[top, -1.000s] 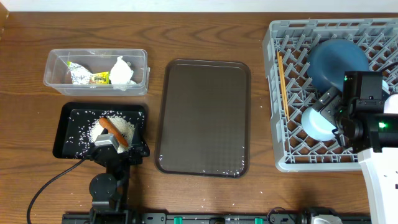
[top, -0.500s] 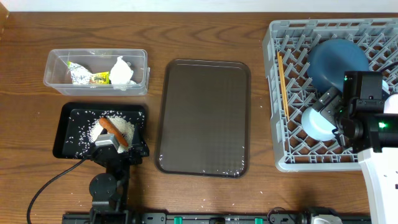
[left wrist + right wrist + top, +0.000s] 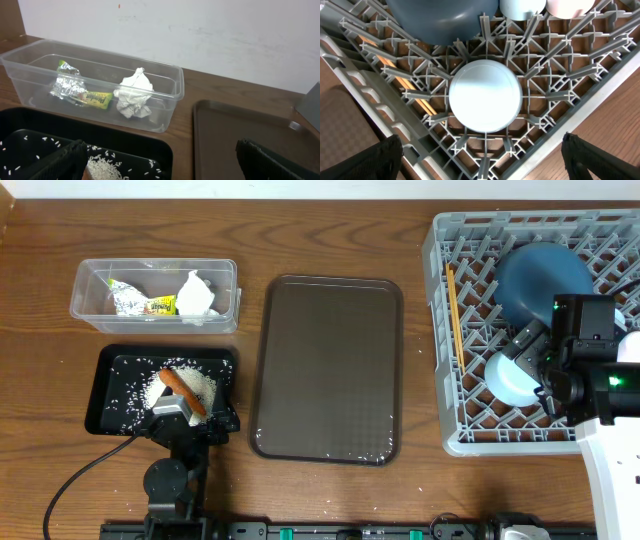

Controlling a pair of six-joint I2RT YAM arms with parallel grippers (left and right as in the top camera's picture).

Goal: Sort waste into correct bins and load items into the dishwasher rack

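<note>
Black tray (image 3: 142, 146) under spread left pincer (image 3: 160, 150); right pincer (image 3: 481, 142) spread above bowl (image 3: 485, 96).

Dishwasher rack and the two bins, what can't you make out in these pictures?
- Overhead: the right arm hides part of the light blue bowl and the dishwasher rack's near right corner.
- Right wrist: the top edge cuts off the light blue cup and white cup.
- Left wrist: the bottom edge cuts off the black tray; the snack wrapper's print is too small to read.

Brown serving tray (image 3: 328, 370) lies on wooden table (image 3: 330, 240).
</note>
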